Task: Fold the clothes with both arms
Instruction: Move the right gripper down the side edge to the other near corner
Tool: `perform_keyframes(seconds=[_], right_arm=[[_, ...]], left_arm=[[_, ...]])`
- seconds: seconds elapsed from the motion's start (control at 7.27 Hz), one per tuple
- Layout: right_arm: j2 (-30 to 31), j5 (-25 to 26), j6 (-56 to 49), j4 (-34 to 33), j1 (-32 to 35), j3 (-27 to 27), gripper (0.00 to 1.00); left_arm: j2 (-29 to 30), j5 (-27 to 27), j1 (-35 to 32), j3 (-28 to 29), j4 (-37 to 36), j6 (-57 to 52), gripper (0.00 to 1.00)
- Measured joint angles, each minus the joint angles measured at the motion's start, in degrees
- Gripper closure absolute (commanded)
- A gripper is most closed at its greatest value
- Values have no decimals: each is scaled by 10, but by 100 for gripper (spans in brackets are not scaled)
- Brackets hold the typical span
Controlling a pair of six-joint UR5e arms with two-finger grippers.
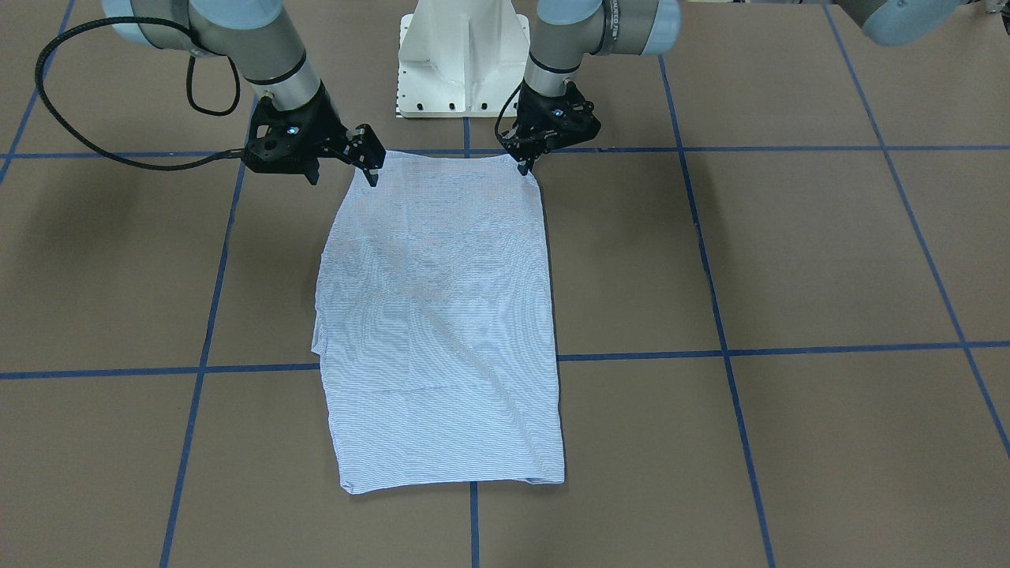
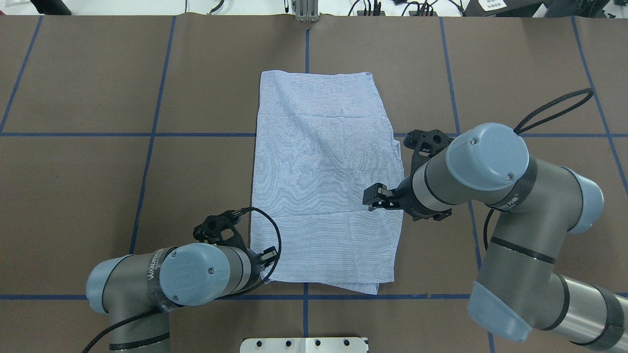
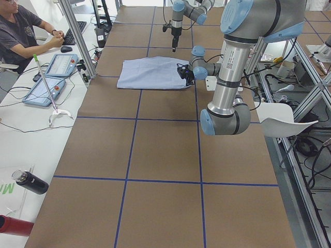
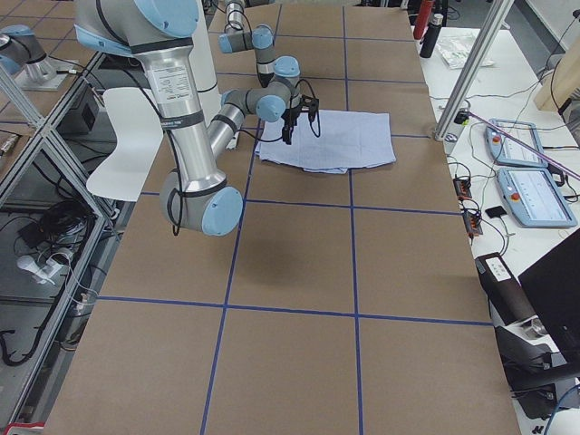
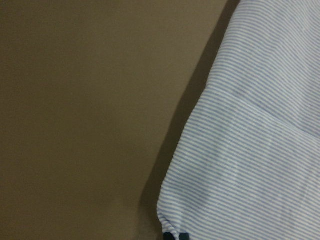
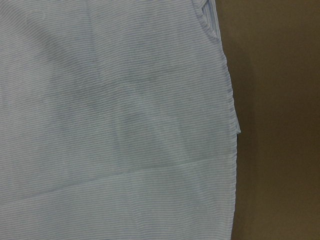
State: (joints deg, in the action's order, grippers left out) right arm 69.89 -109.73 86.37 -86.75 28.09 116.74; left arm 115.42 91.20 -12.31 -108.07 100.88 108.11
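Note:
The blue-and-white striped shirt (image 1: 442,315) lies folded into a long rectangle in the middle of the table (image 2: 73,196). It also shows in the overhead view (image 2: 324,181). My left gripper (image 1: 524,167) is low at the shirt's near-left corner (image 2: 270,255). In the left wrist view its fingertips (image 5: 176,236) are closed together on the corner of the cloth (image 5: 250,165). My right gripper (image 2: 371,197) hovers above the shirt near its right edge, holding nothing, jaws apart. The right wrist view shows only cloth (image 6: 125,125) and its edge.
The white pedestal base (image 1: 461,63) stands just behind the shirt's near edge. Blue tape lines (image 1: 789,349) cross the brown table. A side desk with tablets (image 3: 44,90) and a seated person (image 3: 23,31) runs along the far side.

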Motion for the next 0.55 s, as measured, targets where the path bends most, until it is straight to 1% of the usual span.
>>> perform_keyframes(seconds=[0.14,0.28,0.41,0.55], right_arm=[[-1,18,74,0,-29,0,0],[-1,50,142,-1,-62,-1,0],[-1,81,197,-1,-93,-2,0],[-2,99,238,-2,-116,-5,0]], left_arm=[[1,0,0,-1,-1,0,100],[2,0,1,-2,-1,0,100],[2,0,1,-4,-3,0,100],[2,0,1,-7,-6,0,100]])
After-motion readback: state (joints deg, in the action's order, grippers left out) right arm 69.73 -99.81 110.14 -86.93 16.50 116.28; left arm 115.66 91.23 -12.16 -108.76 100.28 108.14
